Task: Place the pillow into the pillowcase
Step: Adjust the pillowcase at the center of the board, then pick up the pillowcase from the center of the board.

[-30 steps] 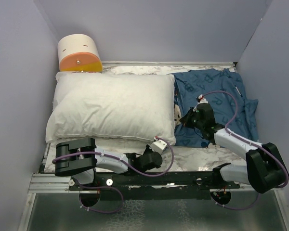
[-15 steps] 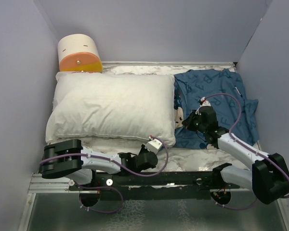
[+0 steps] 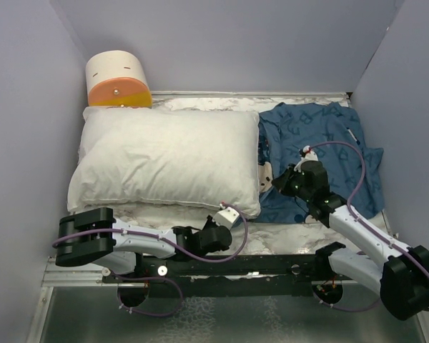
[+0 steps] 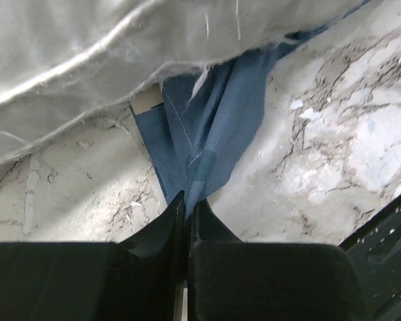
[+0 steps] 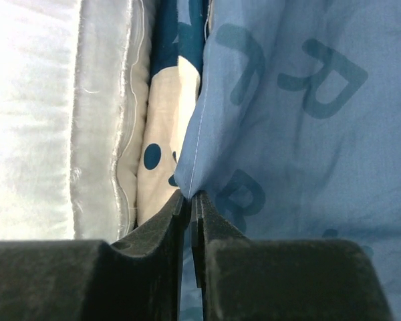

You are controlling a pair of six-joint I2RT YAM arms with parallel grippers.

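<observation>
Pillow (image 3: 164, 161) is laid flat on left half of table (image 3: 279, 230). Pillowcase (image 3: 329, 136) is spread crumpled on right half; its left edge is touching pillow, and one strip is tucked under pillow's near right corner. Left gripper (image 4: 186, 200) is clenched on this blue strip where it comes out from under pillow. Right gripper (image 5: 189, 196) is closed on pillowcase hem, just beside pillow's right edge; only thin slit is seen between jaws.

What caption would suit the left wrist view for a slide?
Left gripper pinches a fold of the blue pillowcase at the edge of the white pillow, over the marbled table.
</observation>
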